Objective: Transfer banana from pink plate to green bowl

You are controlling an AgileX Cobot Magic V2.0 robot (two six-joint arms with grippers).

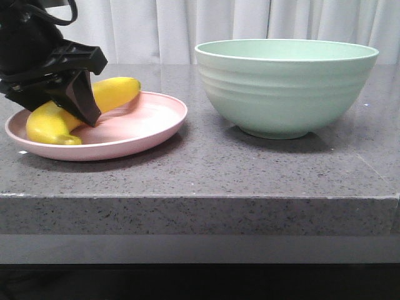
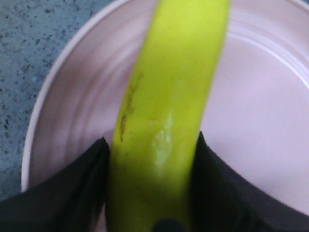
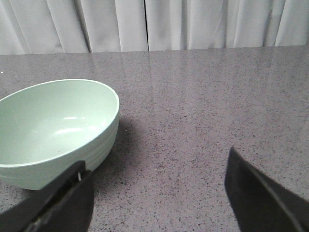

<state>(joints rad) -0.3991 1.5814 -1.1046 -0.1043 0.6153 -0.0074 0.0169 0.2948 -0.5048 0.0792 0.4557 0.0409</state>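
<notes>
The yellow banana (image 1: 115,92) lies on the pink plate (image 1: 147,122) at the left of the table. My left gripper (image 1: 86,111) is down over the banana's middle. In the left wrist view its black fingers (image 2: 82,183) press both sides of the banana (image 2: 174,92) above the plate (image 2: 260,121), so it is shut on it. The green bowl (image 1: 284,87) stands empty to the right of the plate. My right gripper (image 3: 157,169) is open and empty over bare table beside the bowl (image 3: 53,121); it is out of the front view.
The grey speckled table (image 1: 200,169) has its front edge close to the plate and bowl. A white curtain (image 1: 250,19) hangs behind the table. A gap of bare table separates plate and bowl.
</notes>
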